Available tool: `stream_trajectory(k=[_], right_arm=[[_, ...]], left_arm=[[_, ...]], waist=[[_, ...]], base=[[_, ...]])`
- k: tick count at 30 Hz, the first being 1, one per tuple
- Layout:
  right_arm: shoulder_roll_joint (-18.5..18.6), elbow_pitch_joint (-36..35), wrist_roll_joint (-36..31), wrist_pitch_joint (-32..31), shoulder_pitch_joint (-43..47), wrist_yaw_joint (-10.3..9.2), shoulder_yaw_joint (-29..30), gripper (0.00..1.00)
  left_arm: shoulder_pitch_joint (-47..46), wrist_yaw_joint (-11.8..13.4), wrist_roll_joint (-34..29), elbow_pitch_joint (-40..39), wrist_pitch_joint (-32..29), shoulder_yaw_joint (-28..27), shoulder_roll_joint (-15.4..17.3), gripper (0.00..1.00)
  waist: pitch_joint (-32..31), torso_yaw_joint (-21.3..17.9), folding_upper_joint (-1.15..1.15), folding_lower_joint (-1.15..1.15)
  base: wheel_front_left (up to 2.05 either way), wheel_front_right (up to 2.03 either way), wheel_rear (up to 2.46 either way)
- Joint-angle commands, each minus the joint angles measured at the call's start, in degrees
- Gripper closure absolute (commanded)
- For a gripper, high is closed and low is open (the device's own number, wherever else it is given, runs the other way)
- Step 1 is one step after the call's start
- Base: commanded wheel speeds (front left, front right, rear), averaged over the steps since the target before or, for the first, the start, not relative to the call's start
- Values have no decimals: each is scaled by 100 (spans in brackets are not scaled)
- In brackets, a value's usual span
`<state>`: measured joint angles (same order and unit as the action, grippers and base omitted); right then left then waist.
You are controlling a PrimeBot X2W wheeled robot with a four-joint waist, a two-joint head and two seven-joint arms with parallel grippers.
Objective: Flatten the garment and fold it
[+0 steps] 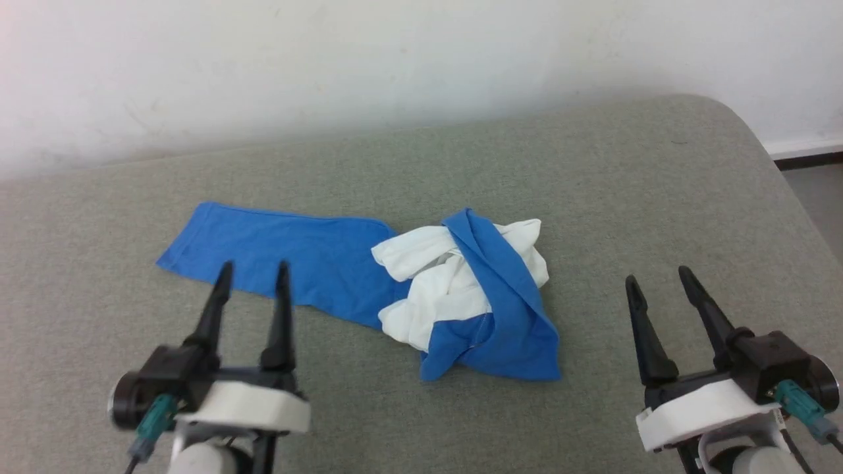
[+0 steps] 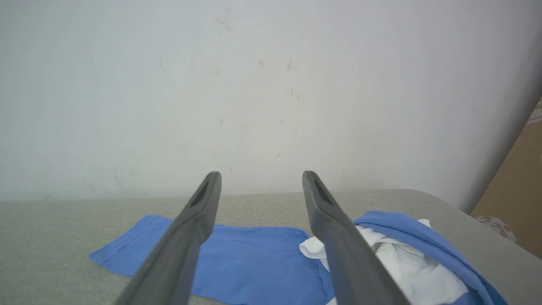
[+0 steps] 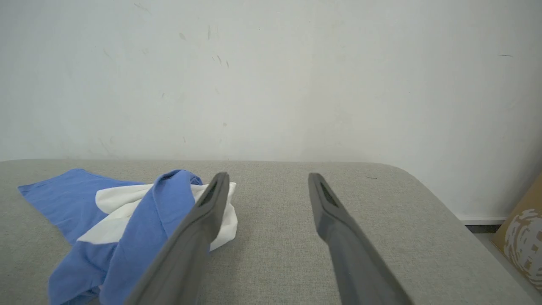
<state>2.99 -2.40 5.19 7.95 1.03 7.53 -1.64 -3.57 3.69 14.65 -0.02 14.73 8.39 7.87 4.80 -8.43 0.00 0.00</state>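
Note:
The garment [image 1: 461, 289] lies crumpled mid-surface: a white body bunched up, one blue sleeve draped over it, the other blue sleeve [image 1: 276, 247] stretched flat to the left. Its chest print is hidden in the folds. My left gripper [image 1: 253, 273] hovers open over the flat sleeve's near edge, with nothing between its fingers. My right gripper [image 1: 655, 280] stands open to the right of the heap, apart from it. The left wrist view shows the garment [image 2: 254, 262] below the open left gripper [image 2: 261, 180]. The right wrist view has the garment [image 3: 127, 216] left of the open right gripper [image 3: 269, 181].
The garment rests on a grey fabric surface [image 1: 625, 197] with a rounded far right corner. A white wall [image 1: 395, 66] runs along its far edge. Floor and a brown box [image 3: 523, 228] lie beyond the right edge.

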Motion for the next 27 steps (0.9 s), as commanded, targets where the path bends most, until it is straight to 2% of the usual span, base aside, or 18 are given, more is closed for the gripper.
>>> stream_trajectory(k=[1, 7, 10, 13, 14, 15, 16, 18, 23, 27], right_arm=[[-11, -51, -76, -63, 113, -4, -16, 0], [-12, -157, -208, -308, 187, -4, -165, 0], [112, -118, -246, -655, 163, -4, -413, 0], [436, 68, -5, -1307, 113, -4, -781, 0], [712, 228, 224, -1880, 68, -4, -1060, 0], [854, 286, 328, -2134, 28, -4, -1198, 0], [854, 286, 328, -2134, 28, -4, -1198, 0], [1219, 461, 651, -2712, -150, -4, -1540, 0], [1584, 768, 968, -2972, -568, -4, -2055, 0], [1802, 1363, 1310, -3063, -1022, -4, -2579, 0]], left_arm=[[215, 51, -44, -64, 26, -167, 61, 0], [526, 16, -101, -138, 26, -455, 89, 0], [580, -43, -108, -180, 26, -562, 26, 0], [584, -105, -124, -215, 27, -635, -79, 0], [585, -152, -144, -229, 27, -652, -153, 0], [587, -172, -152, -230, 27, -662, -189, 0], [587, -172, -152, -230, 27, -662, -189, 0], [564, -248, -177, -211, 27, -678, -279, 0], [499, -330, -202, -193, 27, -690, -377, 0], [419, -380, -233, -172, 27, -660, -441, 0]], waist=[[-78, 97, 0, 0], [-126, 297, 0, 0], [-114, 437, 0, 0], [-94, 601, 0, 0], [-84, 723, 0, 0], [-81, 776, 0, 0], [-81, 776, 0, 0], [-40, 928, 0, 0], [39, 1093, 0, 0], [102, 1220, 0, 0]], base=[[0, 0, 0], [0, 0, 0], [0, 0, 0], [0, 0, 0], [0, 0, 0], [0, 0, 0], [0, 0, 0], [0, 0, 0], [0, 0, 0], [0, 0, 0]])
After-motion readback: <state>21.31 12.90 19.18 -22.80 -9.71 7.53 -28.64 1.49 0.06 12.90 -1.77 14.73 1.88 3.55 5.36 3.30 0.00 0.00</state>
